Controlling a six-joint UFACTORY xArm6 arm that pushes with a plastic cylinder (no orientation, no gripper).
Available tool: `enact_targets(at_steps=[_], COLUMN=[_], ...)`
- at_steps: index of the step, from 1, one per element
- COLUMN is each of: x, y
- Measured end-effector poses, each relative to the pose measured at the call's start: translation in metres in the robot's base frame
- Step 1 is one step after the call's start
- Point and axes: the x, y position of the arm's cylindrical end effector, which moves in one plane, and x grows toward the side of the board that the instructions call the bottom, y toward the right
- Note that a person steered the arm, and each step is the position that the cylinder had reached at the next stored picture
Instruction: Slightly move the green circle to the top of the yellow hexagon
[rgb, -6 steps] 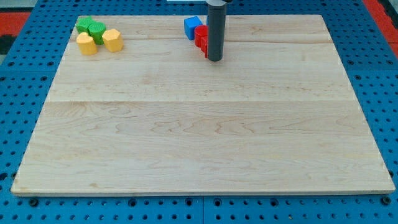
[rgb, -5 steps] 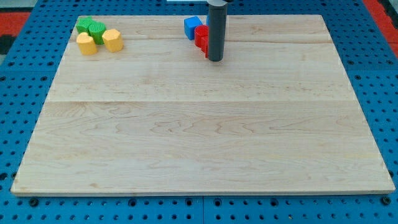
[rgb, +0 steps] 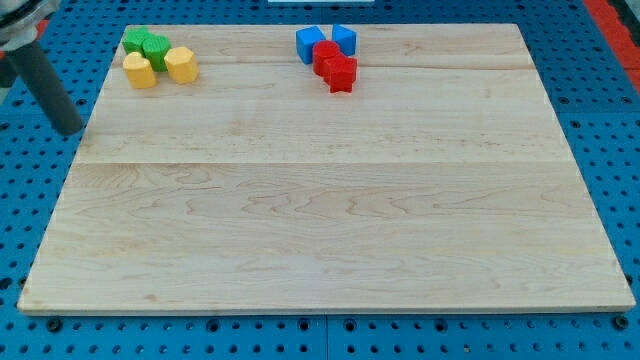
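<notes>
My tip (rgb: 72, 132) is past the left edge of the wooden board (rgb: 320, 220), over the blue table (rgb: 600, 130).

Far left sit four blocks close together: a green circle (rgb: 155, 48), another green block (rgb: 133, 40), a yellow hexagon (rgb: 181, 64) and another yellow block (rgb: 139, 71).

Far middle, two blue blocks (rgb: 310, 43) (rgb: 344, 39) touch two red blocks (rgb: 325, 55) (rgb: 341, 74).
</notes>
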Motion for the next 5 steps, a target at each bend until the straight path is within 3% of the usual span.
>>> enact_targets(at_steps=[1, 2, 5], x=[-0.073, -0.111, -0.111], y=[0.004, 0.018, 0.088])
